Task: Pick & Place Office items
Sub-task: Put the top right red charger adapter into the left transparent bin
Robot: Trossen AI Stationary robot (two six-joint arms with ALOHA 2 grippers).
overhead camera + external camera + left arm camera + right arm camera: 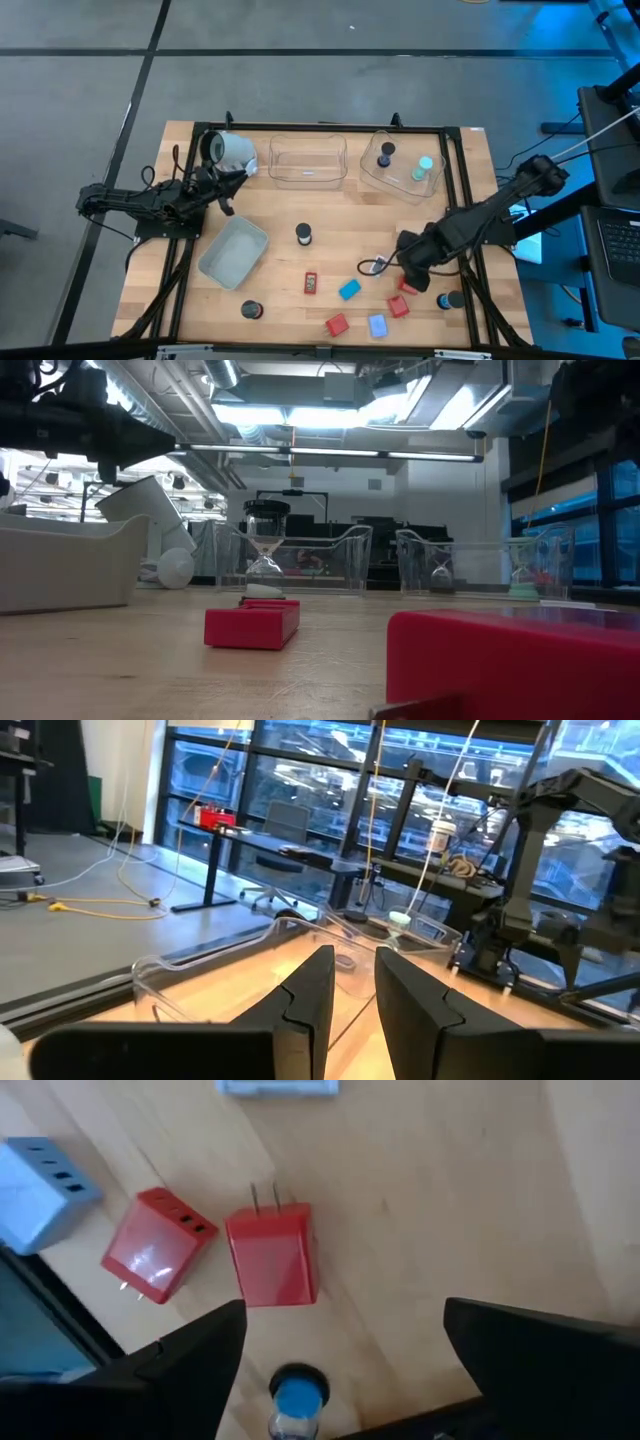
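Right hand (340,1370) open above red charger (272,1257), table edge near.

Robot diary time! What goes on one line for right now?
right gripper: open, above red charger | left gripper: idle near clear tray | nothing held

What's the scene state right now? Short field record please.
left gripper: near the white cylinder, fingers nearly together, holding nothing
right gripper: open, over a red charger block
in the right clear tray: two small hourglasses
middle clear tray: nothing seen inside
loose on table: red and blue blocks, more hourglasses
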